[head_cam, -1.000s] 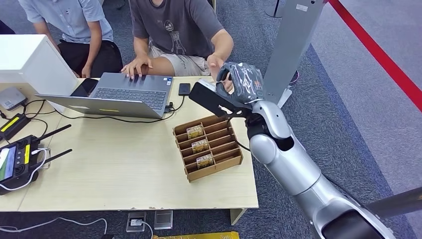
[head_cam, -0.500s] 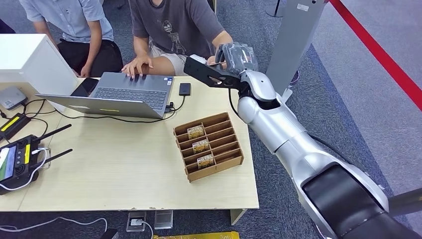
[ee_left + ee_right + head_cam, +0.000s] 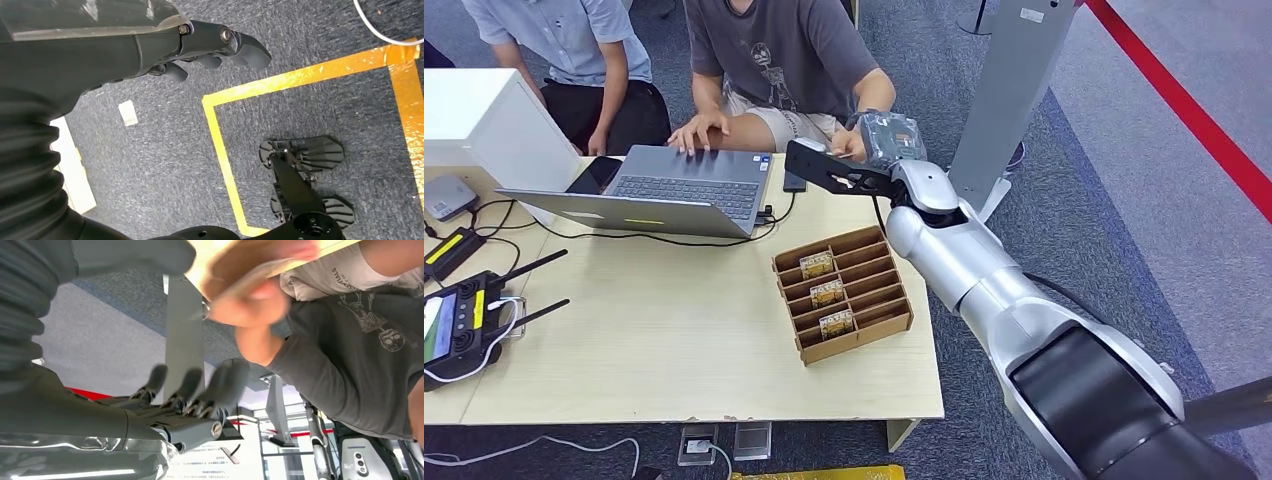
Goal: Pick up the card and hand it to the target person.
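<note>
Card hidden; my right hand (image 3: 886, 135) has swung closer to the person's hand (image 3: 252, 300), just beyond my fingers (image 3: 222, 382), whose grip I cannot tell.

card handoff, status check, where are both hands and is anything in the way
Right hand raised at the grey-shirted person's hand; card not discernible, grip unclear. Left hand hangs over floor, fingers loosely curled, empty. Other cards sit in organizer. Nothing in the way.
</note>
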Controlling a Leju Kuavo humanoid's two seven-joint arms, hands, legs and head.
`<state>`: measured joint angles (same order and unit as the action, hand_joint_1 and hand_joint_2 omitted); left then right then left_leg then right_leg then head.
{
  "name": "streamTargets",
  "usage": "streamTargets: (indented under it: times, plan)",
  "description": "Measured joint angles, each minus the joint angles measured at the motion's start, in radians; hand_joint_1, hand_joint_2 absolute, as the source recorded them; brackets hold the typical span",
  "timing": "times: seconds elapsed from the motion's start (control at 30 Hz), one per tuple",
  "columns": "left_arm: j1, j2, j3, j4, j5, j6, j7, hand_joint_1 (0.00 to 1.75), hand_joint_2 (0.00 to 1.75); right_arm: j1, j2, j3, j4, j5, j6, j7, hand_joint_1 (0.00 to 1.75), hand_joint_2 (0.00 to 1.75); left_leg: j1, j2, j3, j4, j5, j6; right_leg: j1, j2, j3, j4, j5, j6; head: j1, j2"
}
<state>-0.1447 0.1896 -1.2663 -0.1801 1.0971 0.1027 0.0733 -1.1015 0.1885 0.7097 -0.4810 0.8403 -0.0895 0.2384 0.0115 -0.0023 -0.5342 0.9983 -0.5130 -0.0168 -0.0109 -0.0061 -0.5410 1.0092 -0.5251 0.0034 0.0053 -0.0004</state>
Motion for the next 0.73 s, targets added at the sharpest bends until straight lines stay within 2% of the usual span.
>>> streamTargets:
  times: [0.27,0.43,0.57,0.7,0.73]
  plan:
    - [0.003,0.000,-0.001,0.000,0.015,0.004,-0.012,0.00,1.75,-0.020,0.003,-0.003,0.011,-0.060,-0.054,-0.059,0.00,1.75,0.000,0.000,0.000,0.000,0.000,0.000,0.000,0.000,0.000,0.000,0.000,0.000,0.000,0.000]
    - [0.012,0.000,-0.001,0.000,0.038,0.011,-0.005,0.00,1.75,0.001,-0.038,-0.036,-0.079,-0.171,-0.075,-0.081,0.00,1.75,0.000,0.000,0.002,0.000,0.000,0.000,0.000,0.000,0.000,-0.001,0.000,0.000,-0.002,0.000]
    - [0.020,0.000,-0.001,0.000,0.053,0.013,0.002,0.00,1.75,0.141,-0.122,-0.088,-0.297,-0.281,-0.032,-0.049,0.00,1.75,0.000,0.000,0.003,0.000,0.000,0.000,0.000,0.000,0.003,-0.002,0.000,0.000,0.001,0.000]
    - [0.026,0.000,0.000,0.000,0.057,0.014,0.003,0.00,1.75,0.389,-0.225,-0.161,-0.590,-0.439,0.023,-0.062,0.00,1.75,0.000,-0.001,0.005,0.001,-0.001,0.001,0.000,-0.002,0.004,-0.004,0.000,0.000,0.001,0.000]
    - [0.027,0.000,0.000,0.000,0.058,0.014,0.003,0.00,1.75,0.419,-0.236,-0.169,-0.623,-0.457,0.029,-0.064,0.00,1.75,0.000,-0.002,0.005,0.001,-0.001,0.001,0.000,-0.002,0.005,-0.004,0.000,0.000,0.002,0.000]
